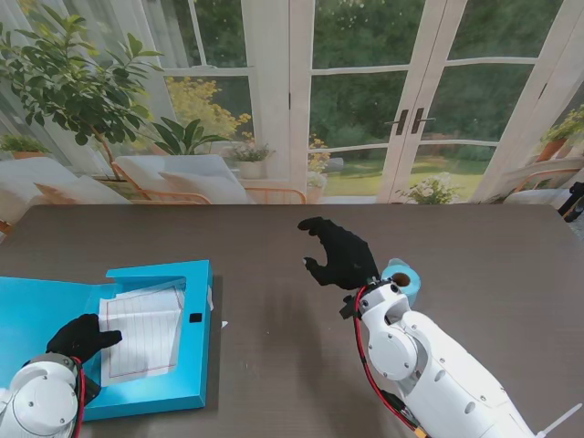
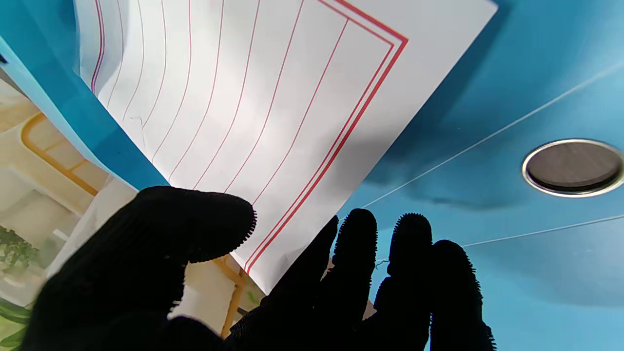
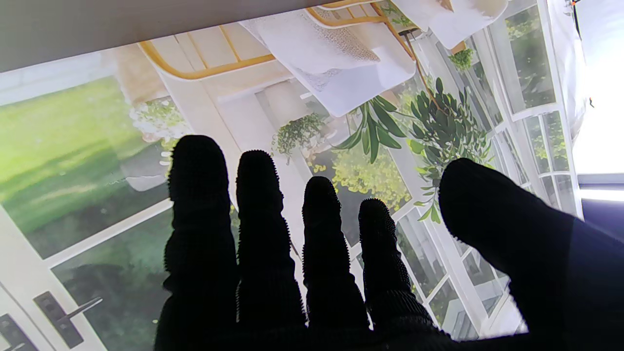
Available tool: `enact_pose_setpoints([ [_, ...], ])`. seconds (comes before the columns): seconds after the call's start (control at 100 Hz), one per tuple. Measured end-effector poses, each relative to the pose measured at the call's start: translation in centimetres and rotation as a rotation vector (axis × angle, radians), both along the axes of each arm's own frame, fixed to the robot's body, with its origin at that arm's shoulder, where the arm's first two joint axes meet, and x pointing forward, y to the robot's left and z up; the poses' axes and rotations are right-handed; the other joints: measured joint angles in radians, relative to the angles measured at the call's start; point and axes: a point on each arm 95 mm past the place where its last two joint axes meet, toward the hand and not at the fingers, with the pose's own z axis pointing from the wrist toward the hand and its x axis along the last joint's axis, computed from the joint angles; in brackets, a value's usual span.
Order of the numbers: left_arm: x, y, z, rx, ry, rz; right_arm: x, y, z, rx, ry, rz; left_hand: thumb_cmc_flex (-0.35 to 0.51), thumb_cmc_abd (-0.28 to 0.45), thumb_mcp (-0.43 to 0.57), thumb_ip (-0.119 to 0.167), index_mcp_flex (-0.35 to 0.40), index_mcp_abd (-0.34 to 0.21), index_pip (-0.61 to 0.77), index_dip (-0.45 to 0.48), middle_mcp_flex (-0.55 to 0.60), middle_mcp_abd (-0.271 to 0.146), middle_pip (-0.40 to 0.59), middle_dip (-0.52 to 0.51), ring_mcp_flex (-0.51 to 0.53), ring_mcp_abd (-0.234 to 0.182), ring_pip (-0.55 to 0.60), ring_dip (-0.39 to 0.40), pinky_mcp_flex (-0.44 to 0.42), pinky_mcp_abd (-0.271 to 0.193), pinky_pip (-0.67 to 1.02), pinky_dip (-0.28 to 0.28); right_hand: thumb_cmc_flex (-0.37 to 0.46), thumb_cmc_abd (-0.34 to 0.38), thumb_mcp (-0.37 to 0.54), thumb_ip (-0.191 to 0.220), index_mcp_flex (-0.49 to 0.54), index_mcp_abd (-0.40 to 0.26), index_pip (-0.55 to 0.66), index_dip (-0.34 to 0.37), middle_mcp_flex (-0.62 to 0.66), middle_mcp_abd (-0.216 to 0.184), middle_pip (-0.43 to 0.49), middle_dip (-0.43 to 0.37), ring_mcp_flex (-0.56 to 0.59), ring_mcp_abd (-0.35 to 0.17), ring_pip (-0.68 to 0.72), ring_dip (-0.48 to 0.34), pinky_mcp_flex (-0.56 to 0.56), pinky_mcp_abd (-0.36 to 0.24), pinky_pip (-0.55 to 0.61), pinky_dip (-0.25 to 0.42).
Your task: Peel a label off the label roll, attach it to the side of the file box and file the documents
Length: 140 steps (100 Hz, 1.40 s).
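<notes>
**Left hand on the sheet inside the open box**

We see a blue file box (image 1: pixel 155 388) lying open at the table's left, near us. A red-ruled sheet (image 1: pixel 141 333) rests in it, its long axis running away from us. Our left hand (image 1: pixel 82 336) sits at the sheet's left edge, one finger stretched onto the paper. In the wrist view the thumb (image 2: pixel 195 224) and fingers (image 2: pixel 358 243) flank a corner of the sheet; we cannot tell whether they pinch it. Our right hand (image 1: pixel 338 254) hovers mid-table, fingers loosely curled and apart, holding nothing. The label roll (image 1: pixel 406 276) lies just beside its wrist, on the right. The left hand is much nearer the sheet.
</notes>
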Motion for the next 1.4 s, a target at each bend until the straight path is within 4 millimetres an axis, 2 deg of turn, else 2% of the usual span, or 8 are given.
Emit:
enact_pose_setpoints([
  [0.12,0.0,-0.1,0.5,0.033,0.036,-0.013,0.0,-0.1,0.0,-0.002,-0.001,0.001,-0.011,0.011,-0.014,-0.003,-0.007,0.018,-0.106,-0.056,-0.026,0.014,-0.117,-0.137,-0.043,0.000,-0.154,-0.101,-0.017,0.000,-0.118,-0.047,0.000,0.000,0.000,0.000,0.000,0.000,0.000,0.000,0.000,0.000,0.000,0.000,0.000,0.000,0.000,0.000,0.000,0.000,0.000,0.000],
  [0.15,-0.1,-0.1,0.7,0.046,0.038,-0.012,0.0,-0.1,0.0,-0.002,-0.001,0.000,-0.025,0.011,-0.025,-0.030,-0.007,0.025,-0.140,-0.073,-0.027,0.024,-0.131,-0.177,-0.044,0.000,-0.183,-0.119,-0.018,0.000,-0.143,-0.056,0.000,0.001,0.000,0.000,0.000,0.000,0.000,0.000,0.000,0.000,0.000,0.000,0.000,0.000,0.000,0.000,0.000,0.000,0.000,0.000],
  [0.3,-0.6,-0.1,1.9,0.070,0.038,-0.008,0.1,-0.2,0.1,-0.001,-0.001,-0.002,-0.051,0.011,-0.026,-0.030,-0.001,0.048,-0.239,-0.109,-0.037,0.048,-0.214,-0.251,-0.065,0.001,-0.268,-0.165,-0.027,0.000,-0.229,-0.087,0.000,0.001,0.000,0.010,0.001,0.000,0.000,0.000,0.000,0.001,0.000,0.000,0.000,0.000,0.000,0.000,0.000,0.000,-0.003,0.000],
  [0.36,-0.8,-0.1,2.2,0.078,0.049,-0.010,0.1,-0.2,0.1,-0.001,-0.001,-0.003,-0.051,0.011,-0.026,-0.062,0.001,0.049,-0.275,-0.122,-0.037,0.051,-0.245,-0.282,-0.069,0.002,-0.293,-0.184,-0.027,0.000,-0.261,-0.101,0.000,0.001,0.000,0.010,0.012,0.000,0.000,0.000,0.000,0.002,0.000,0.000,0.000,0.000,0.000,0.000,0.000,0.000,-0.008,0.000],
  [0.59,-1.0,-0.2,3.8,0.161,0.008,-0.050,0.1,-0.3,0.1,-0.002,-0.007,-0.004,-0.062,0.032,-0.044,-0.062,0.012,0.045,-0.416,-0.184,-0.059,0.060,-0.344,-0.442,-0.098,0.002,-0.395,-0.257,-0.027,0.000,-0.417,-0.143,-0.015,0.002,-0.024,0.010,0.059,-0.028,-0.013,-0.006,0.000,0.002,0.000,0.000,0.000,0.000,-0.006,0.000,-0.001,0.000,-0.012,0.001],
  [0.66,-0.9,-0.7,4.5,0.178,-0.058,-0.095,0.2,-0.3,0.2,-0.004,-0.011,-0.005,-0.074,0.046,-0.066,-0.103,0.012,0.005,-0.440,-0.199,-0.072,0.035,-0.352,-0.499,-0.106,0.000,-0.431,-0.286,-0.027,-0.001,-0.484,-0.169,-0.015,0.002,-0.044,0.010,0.061,-0.039,-0.021,-0.006,0.000,0.002,-0.003,0.000,-0.011,0.002,-0.015,-0.002,-0.001,0.000,-0.017,0.001],
  [0.99,1.1,-5.3,7.5,0.125,-0.417,-0.357,-0.6,-1.2,1.7,0.024,0.021,0.010,-0.074,0.049,-0.062,-0.104,0.025,-0.173,-0.474,-0.225,-0.079,-0.120,-0.362,-0.561,-0.117,-0.098,-0.505,-0.347,-0.024,-0.058,-0.733,-0.182,-0.067,0.014,-0.115,0.010,0.135,-0.077,-0.051,-0.007,0.000,0.002,-0.031,-0.003,-0.063,0.025,-0.095,-0.029,-0.003,0.002,-0.074,0.001],
  [1.4,3.6,-12.3,6.5,-0.273,-0.635,-0.571,-3.8,-2.7,1.7,0.056,0.185,0.086,-0.073,0.049,-0.041,-0.104,0.063,-0.164,-0.474,-0.225,-0.079,-0.143,-0.363,-0.587,-0.141,-0.112,-0.543,-0.377,-0.001,-0.058,-0.918,-0.178,-0.079,0.099,-0.224,0.010,0.176,-0.090,-0.100,-0.017,0.000,0.002,-0.095,-0.023,-0.109,0.037,-0.190,-0.061,-0.003,0.012,-0.181,0.008],
])
